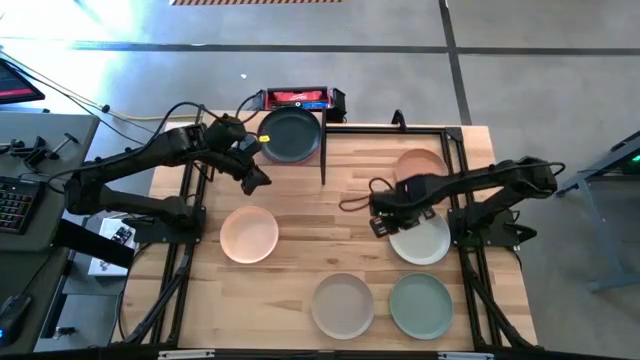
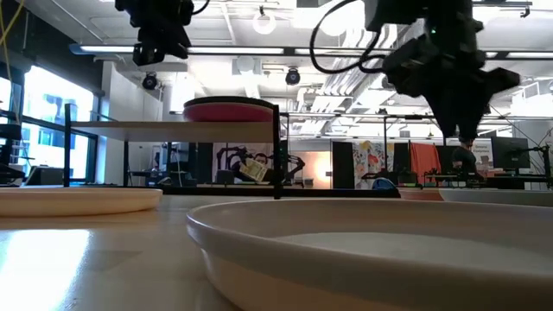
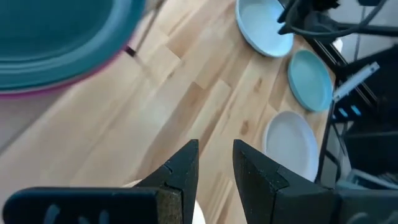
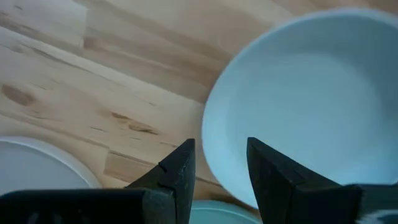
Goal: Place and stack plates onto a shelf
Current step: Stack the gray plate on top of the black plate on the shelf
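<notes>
We've got our right pincer [image 1: 384, 226] hovering open at the off-white plate [image 1: 422, 240]'s left rim for a grab, while our empty left pincer [image 1: 257, 181] sits narrowly parted near the shelf [image 1: 300, 150].

A red and black rectangular box [image 1: 296, 98] is seen just beyond the far edge of the striped light-wood tabletop [image 1: 300, 215]. A grey side desk [image 1: 40, 150] with a black keyboard [image 1: 12, 205] is placed beside the table. Grey concrete floor [image 1: 520, 60] is visible around it.
</notes>
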You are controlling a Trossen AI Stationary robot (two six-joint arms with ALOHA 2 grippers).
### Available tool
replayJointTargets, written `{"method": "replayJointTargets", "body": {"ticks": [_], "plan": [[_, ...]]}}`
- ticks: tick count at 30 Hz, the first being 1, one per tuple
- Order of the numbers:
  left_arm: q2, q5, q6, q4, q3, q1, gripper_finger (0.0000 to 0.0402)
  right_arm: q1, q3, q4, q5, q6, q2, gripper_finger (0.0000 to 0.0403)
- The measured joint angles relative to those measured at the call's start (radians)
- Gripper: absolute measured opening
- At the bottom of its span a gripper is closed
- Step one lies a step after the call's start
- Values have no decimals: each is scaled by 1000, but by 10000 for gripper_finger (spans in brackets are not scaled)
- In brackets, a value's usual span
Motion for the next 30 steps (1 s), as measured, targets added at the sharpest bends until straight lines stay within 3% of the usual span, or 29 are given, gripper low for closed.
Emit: {"method": "replayJointTargets", "body": {"ticks": [10,30], "plan": [[0,-5,0,1,0,-69,87,107,-126,221,-1,152,4,123],[0,-8,41,1,0,-80,87,157,-154,273,35,130,161,123]]}}
